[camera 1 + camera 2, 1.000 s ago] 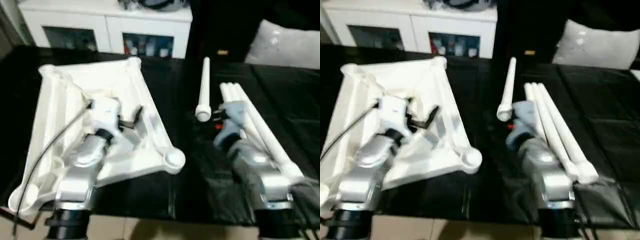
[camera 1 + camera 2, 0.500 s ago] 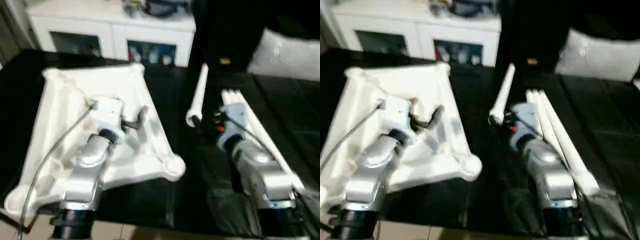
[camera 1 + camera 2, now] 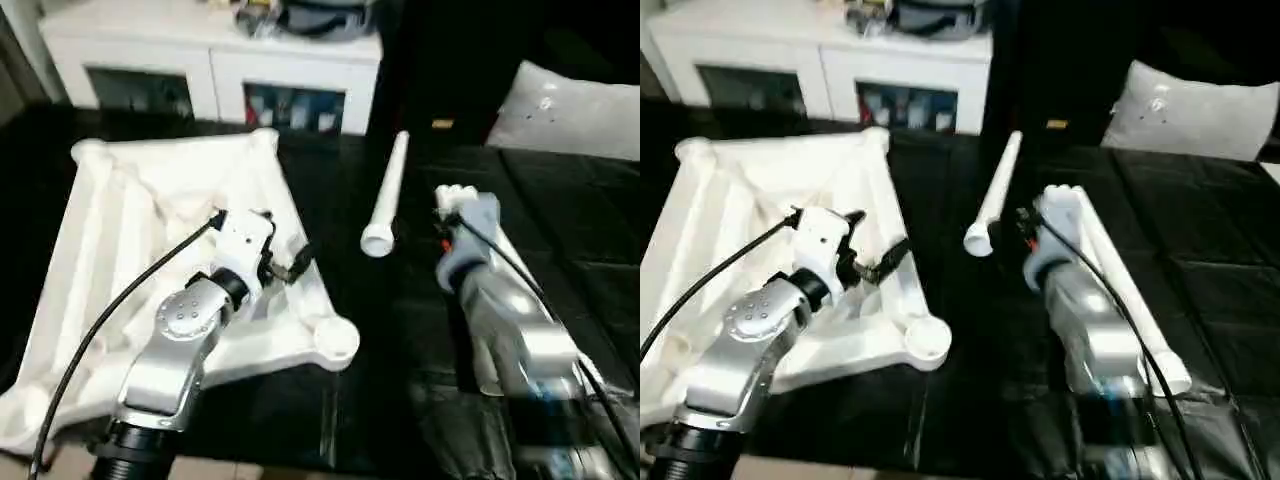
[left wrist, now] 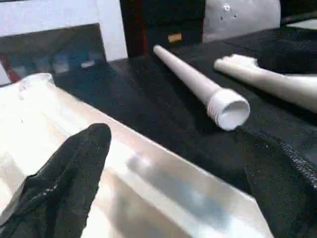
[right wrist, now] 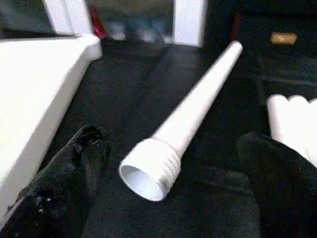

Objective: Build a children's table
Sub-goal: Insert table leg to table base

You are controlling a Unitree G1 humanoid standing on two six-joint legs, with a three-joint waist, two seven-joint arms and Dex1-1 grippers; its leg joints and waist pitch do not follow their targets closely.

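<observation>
Mid-table, right gripper (image 5: 163, 198) gapes near loose leg (image 3: 385, 196); left gripper (image 3: 298, 262), open, over top (image 3: 110, 230).

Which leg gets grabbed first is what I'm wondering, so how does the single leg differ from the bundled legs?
The single leg lies alone on the black cover between the table top and the right gripper, its threaded open end facing the robot. The bundled legs lie side by side, touching, partly hidden by the right forearm. All are white tapered tubes.

smooth white plastic top (image 3: 120, 230) and leg (image 3: 388, 195); silvery metal forearms (image 3: 180, 340); black cloth table cover (image 3: 580, 250).
</observation>
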